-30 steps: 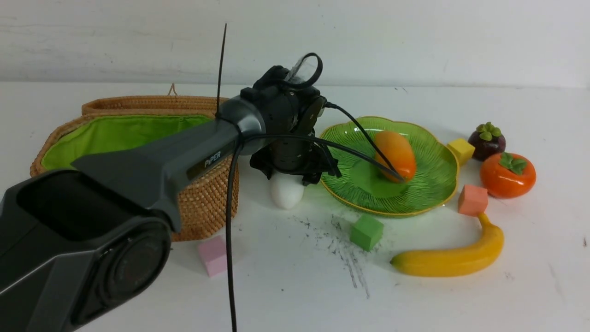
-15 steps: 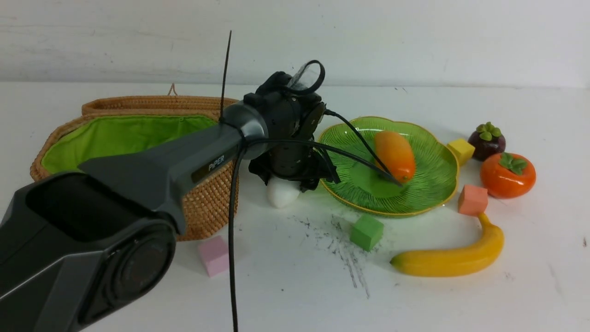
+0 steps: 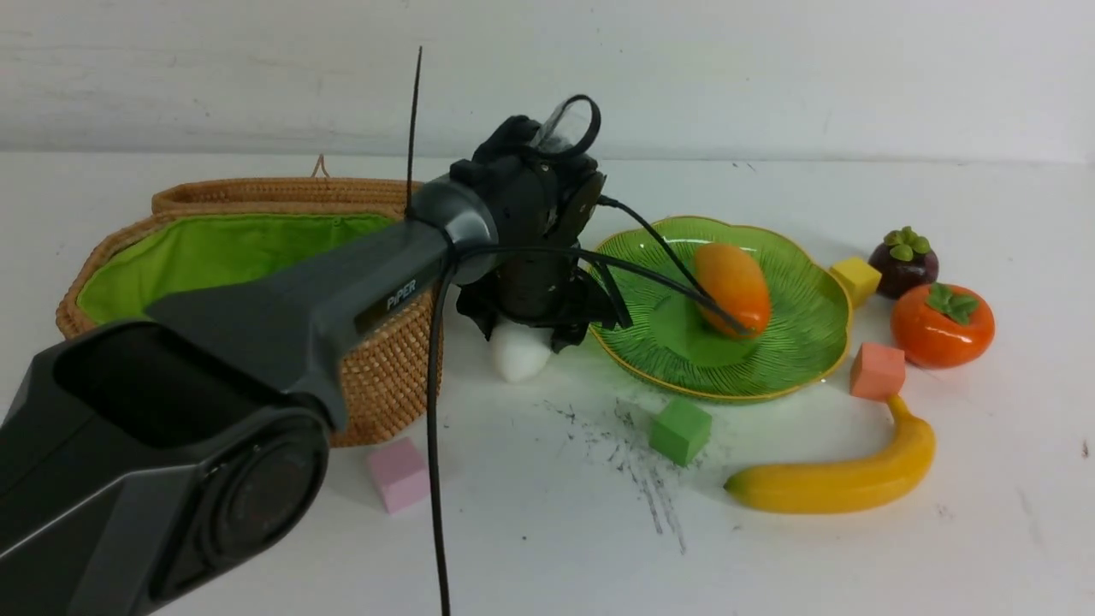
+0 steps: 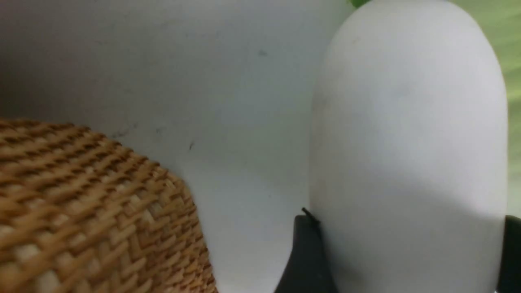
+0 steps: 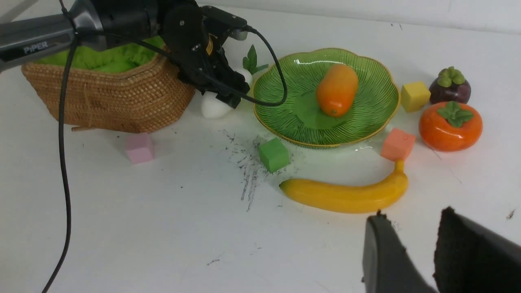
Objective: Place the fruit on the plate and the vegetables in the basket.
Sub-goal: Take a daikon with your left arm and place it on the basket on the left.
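Front view: the left tool (image 3: 523,338) clasps the white oblong toy radish (image 3: 516,359) just beside the woven brown rattan basket (image 3: 385,376); left wrist view: its fingers (image 4: 303,260) flank smooth sides, so the radish may slip when lifted; right wrist view: the right tool (image 5: 413,217) hangs narrow, empty.

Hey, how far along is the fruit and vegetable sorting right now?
Done: the mango sits on the green plate. In hand: the left gripper clasps the white radish beside the basket. Left: banana, persimmon and mangosteen lie on the table, off the plate. Other vegetables are not visible; the basket's inside is mostly hidden.
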`<action>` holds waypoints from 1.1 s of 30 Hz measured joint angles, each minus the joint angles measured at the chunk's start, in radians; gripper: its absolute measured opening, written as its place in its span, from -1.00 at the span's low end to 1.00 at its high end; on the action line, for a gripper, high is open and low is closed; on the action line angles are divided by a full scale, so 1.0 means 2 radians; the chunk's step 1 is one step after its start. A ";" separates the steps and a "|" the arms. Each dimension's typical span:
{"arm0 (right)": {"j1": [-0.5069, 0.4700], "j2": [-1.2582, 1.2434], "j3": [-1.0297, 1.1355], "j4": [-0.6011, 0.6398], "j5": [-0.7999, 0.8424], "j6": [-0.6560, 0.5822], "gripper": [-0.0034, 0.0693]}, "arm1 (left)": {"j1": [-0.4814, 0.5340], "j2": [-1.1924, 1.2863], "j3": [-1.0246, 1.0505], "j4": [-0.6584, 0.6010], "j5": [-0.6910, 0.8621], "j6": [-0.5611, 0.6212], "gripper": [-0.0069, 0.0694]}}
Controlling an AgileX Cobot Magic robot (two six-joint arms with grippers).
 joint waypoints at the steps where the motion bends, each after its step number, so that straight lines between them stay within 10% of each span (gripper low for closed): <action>1: 0.000 0.000 0.000 0.000 0.000 0.000 -0.34 | 0.000 -0.004 -0.006 -0.002 0.002 0.000 0.53; 13: 0.000 0.000 0.000 0.000 0.000 -0.001 -0.35 | -0.006 -0.085 -0.054 -0.051 0.049 0.067 0.53; 23: 0.000 0.000 0.000 0.040 -0.039 -0.051 -0.35 | -0.014 -0.203 -0.026 -0.077 0.091 0.270 0.53; 33: 0.000 0.000 0.000 0.108 -0.045 -0.089 -0.34 | 0.088 -0.382 0.210 -0.077 0.091 0.513 0.53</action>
